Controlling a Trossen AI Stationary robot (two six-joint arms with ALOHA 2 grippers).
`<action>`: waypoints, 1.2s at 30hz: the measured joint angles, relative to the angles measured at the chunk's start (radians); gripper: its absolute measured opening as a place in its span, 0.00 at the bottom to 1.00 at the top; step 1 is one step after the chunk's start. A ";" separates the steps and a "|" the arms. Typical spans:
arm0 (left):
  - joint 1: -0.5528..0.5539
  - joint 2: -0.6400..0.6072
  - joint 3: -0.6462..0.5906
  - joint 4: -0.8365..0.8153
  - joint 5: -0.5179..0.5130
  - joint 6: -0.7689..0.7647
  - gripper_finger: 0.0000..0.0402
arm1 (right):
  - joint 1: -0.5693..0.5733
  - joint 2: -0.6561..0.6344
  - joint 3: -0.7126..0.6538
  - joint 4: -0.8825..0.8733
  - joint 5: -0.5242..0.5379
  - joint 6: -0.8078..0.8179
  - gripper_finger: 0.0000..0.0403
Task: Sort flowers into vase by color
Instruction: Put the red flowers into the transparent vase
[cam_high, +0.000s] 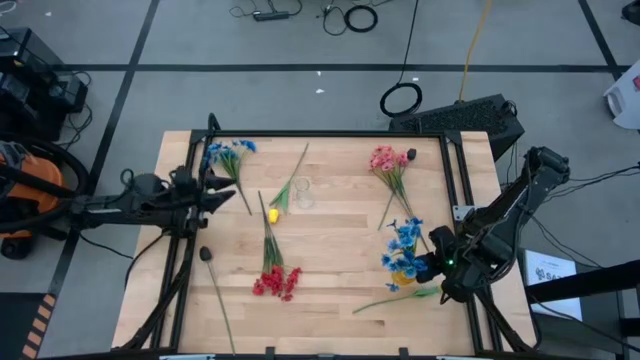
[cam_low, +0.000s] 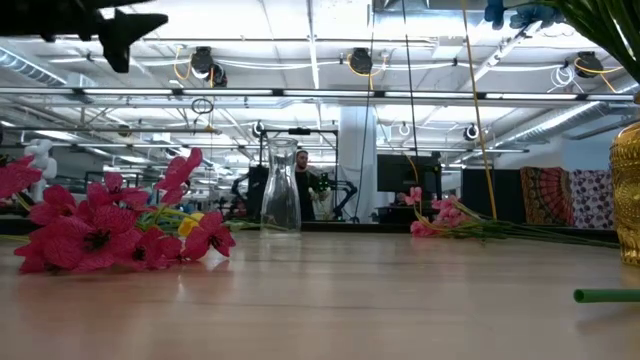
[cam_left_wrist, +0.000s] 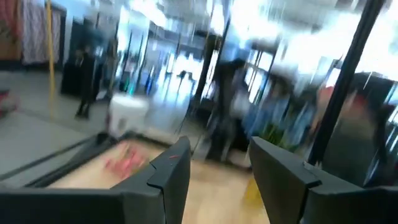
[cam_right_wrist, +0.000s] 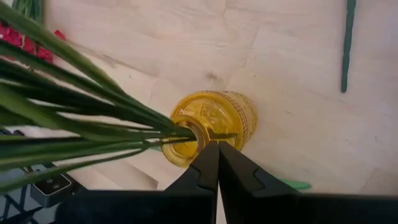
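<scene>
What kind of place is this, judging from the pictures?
Probably an open industrial lab or workshop: black cables lie on the taped grey floor, exposed ceiling pipes and lights run overhead, and a light wooden worktable holds artificial flowers.

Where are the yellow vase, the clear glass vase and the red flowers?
yellow vase (cam_right_wrist: 211, 127): right wrist view, on its ribbed shoulder.
clear glass vase (cam_low: 281, 195): low view, on its body.
red flowers (cam_high: 276, 283): high view, on the blossoms.

no text, label or number can be read anywhere.
</scene>
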 joint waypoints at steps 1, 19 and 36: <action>0.000 0.041 0.040 -0.079 0.000 0.026 0.43 | -0.004 0.000 0.000 0.000 0.000 -0.008 0.00; 0.000 0.904 0.534 -0.787 0.056 0.744 0.43 | -0.057 0.000 0.000 0.008 0.005 -0.098 0.00; -0.075 1.271 0.536 -0.762 0.085 1.213 0.43 | -0.056 0.000 0.000 0.011 0.005 -0.102 0.00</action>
